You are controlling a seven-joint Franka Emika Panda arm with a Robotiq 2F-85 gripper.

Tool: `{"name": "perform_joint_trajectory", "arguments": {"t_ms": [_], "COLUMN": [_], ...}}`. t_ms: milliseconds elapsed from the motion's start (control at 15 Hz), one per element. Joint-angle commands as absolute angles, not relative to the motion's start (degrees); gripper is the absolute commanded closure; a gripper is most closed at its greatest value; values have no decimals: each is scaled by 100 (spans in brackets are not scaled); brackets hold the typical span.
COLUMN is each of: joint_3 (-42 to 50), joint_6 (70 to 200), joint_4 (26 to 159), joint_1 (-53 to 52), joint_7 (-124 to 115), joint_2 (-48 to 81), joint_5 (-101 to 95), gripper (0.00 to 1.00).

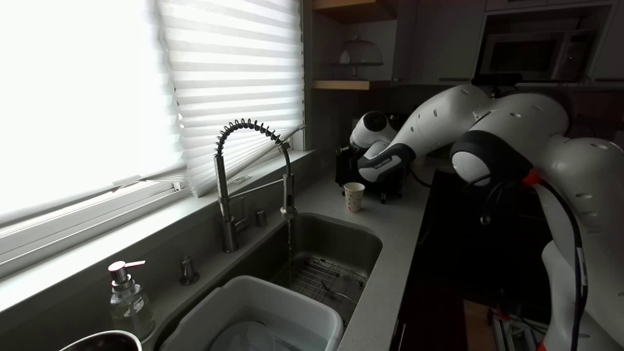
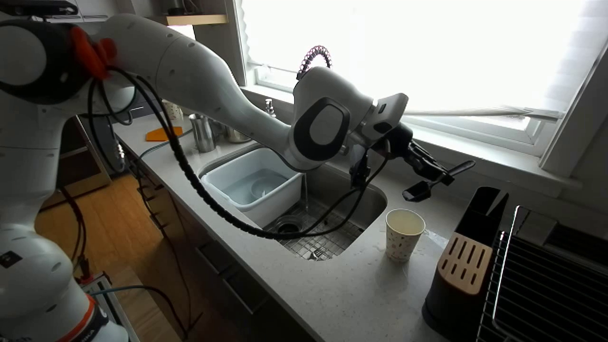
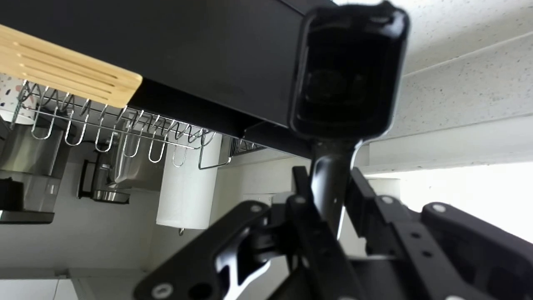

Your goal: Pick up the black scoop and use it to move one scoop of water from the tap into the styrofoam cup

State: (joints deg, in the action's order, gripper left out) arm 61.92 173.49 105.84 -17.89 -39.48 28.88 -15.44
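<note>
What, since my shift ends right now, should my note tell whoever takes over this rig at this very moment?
Gripper: shut on the black scoop, held in the air.
Cup: upright on the counter beside the sink. In an exterior view the scoop shows above it; I can't tell whether it is directly over.
Tap: running, a thin stream falling into the sink.
Done: scoop picked up. Whether scoop or cup holds water can't be made out.
Left: check both; if none is delivered, probably fill the scoop if needed and tip it into the cup.
</note>
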Motion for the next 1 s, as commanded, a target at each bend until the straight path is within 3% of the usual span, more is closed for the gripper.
{"name": "perform_joint_trajectory", "arguments": {"t_ms": [0, 933], "joint_3": [6624, 7526], "joint_6": [17634, 18225], "joint_4": [10795, 11102], "joint_1": [-2138, -2856], "joint_7": [-4205, -4476], "joint_2": [3087, 3660], "joint_5": [-1603, -1484], "gripper": [94, 94]}}
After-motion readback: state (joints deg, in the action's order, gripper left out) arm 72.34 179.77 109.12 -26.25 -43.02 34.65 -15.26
